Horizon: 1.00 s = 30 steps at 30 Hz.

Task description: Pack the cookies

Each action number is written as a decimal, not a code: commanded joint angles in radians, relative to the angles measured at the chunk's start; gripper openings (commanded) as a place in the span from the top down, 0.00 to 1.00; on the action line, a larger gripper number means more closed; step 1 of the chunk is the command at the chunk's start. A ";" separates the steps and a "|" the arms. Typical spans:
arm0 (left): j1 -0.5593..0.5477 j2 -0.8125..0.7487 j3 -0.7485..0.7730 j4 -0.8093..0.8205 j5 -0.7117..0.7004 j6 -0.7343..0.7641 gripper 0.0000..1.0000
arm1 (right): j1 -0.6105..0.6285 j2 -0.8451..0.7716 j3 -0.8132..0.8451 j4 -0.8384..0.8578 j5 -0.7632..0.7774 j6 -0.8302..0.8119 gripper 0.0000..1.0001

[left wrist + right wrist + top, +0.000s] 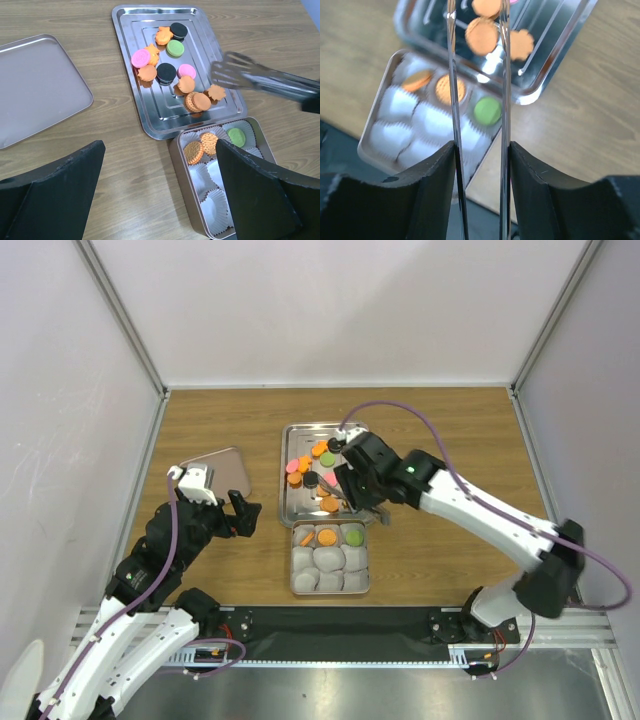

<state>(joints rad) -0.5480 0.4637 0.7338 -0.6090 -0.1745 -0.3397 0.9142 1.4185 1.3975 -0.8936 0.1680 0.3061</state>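
Cookies [166, 73] flat on steel tray [131, 20], one orange tilted in box [184, 180]

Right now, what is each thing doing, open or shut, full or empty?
Left gripper, open, empty.
Right gripper, shut on the tongs.
Tongs, held above the tray, empty.
Tin, open, three cookies in paper cups.
Tray, loose cookies on it.
Lid, off, lying on the table.

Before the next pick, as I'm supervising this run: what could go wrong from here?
The tongs in the right hand hover over crowded cookies; two orange ones overlap, so a pinch may lift both or knock neighbours. The empty paper cups look light; a careless drop might tip or crush one.
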 commanded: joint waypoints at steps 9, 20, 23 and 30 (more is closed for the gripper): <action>-0.013 0.000 0.001 0.020 -0.013 -0.005 0.00 | -0.029 0.309 0.198 0.062 0.025 -0.082 0.43; -0.015 0.000 0.001 0.018 -0.010 -0.005 0.00 | -0.021 0.375 0.213 0.048 0.070 -0.082 0.41; -0.017 -0.002 0.001 0.018 -0.010 -0.005 0.00 | -0.020 0.388 0.213 0.050 0.067 -0.085 0.42; -0.017 0.000 0.001 0.018 -0.011 -0.005 0.00 | -0.018 0.416 0.215 0.047 0.073 -0.087 0.44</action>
<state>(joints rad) -0.5545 0.4637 0.7338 -0.6094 -0.1795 -0.3397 0.8886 1.8328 1.5696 -0.8570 0.2211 0.2317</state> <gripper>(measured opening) 0.996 0.573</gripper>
